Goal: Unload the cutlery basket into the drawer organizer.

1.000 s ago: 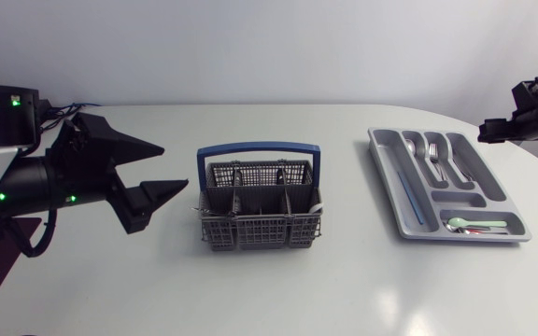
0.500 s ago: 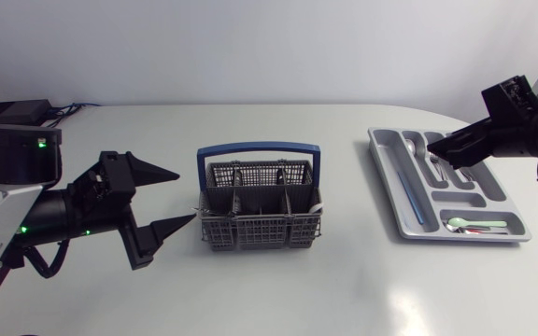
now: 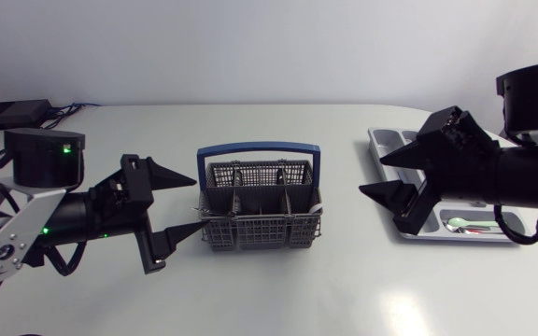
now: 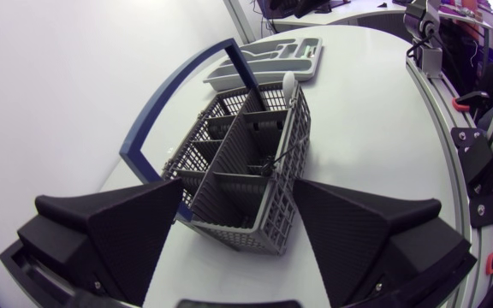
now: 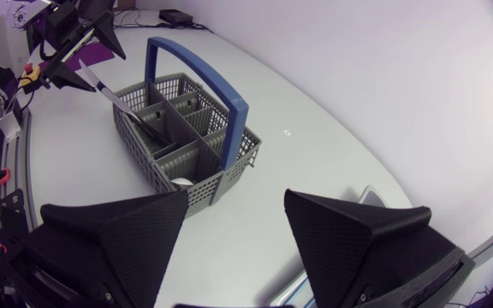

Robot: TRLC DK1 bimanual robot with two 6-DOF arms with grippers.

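Observation:
The grey cutlery basket (image 3: 260,217) with a blue handle (image 3: 260,147) stands mid-table. A white-handled utensil (image 3: 318,200) leans at its right end, and a silver piece (image 5: 123,101) sticks out of a compartment. My left gripper (image 3: 196,203) is open at the basket's left end, its fingers level with the wall; in the left wrist view the basket (image 4: 245,158) sits just ahead of the gripper (image 4: 240,186). My right gripper (image 3: 372,176) is open, hanging between basket and grey organizer (image 3: 387,140), which it partly covers.
The organizer holds spoons and forks, with a green-handled piece (image 3: 479,224) in its near compartment. A black box (image 3: 11,114) with cables sits at the back left corner. Bare table lies in front of the basket.
My right arm has swung from the table's right edge, across the organizer, toward the basket. My left gripper has dropped lower and moved up to the basket's left end.

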